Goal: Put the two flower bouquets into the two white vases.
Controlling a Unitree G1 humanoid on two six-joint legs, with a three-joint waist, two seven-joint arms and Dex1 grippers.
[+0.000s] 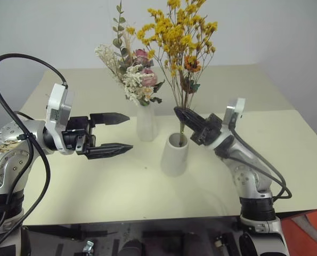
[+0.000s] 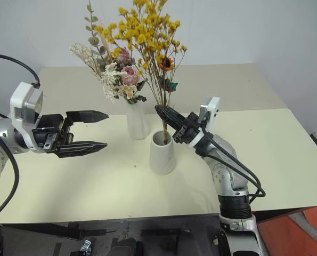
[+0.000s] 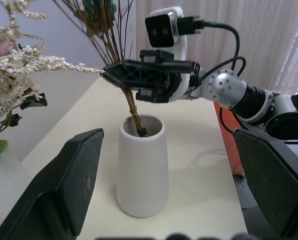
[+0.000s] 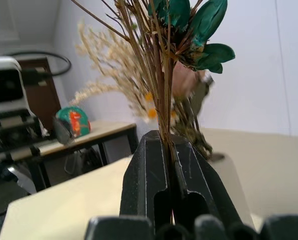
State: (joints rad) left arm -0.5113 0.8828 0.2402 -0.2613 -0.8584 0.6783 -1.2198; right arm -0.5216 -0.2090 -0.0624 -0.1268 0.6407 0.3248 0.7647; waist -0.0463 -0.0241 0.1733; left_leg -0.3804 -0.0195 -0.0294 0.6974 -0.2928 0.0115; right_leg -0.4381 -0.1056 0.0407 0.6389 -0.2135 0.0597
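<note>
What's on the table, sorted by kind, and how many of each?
White vases: 2, a tall slim vase and a shorter wide vase
Flower bunches: 2, a cream-and-pink bunch and a yellow-orange bunch
Total: 4

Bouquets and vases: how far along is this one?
Done: the cream-white bouquet stands in the tall vase. In hand: the right claw is shut on the yellow-orange bouquet, stem ends already inside the short vase. Left: release it. The left claw hangs open, empty.
</note>
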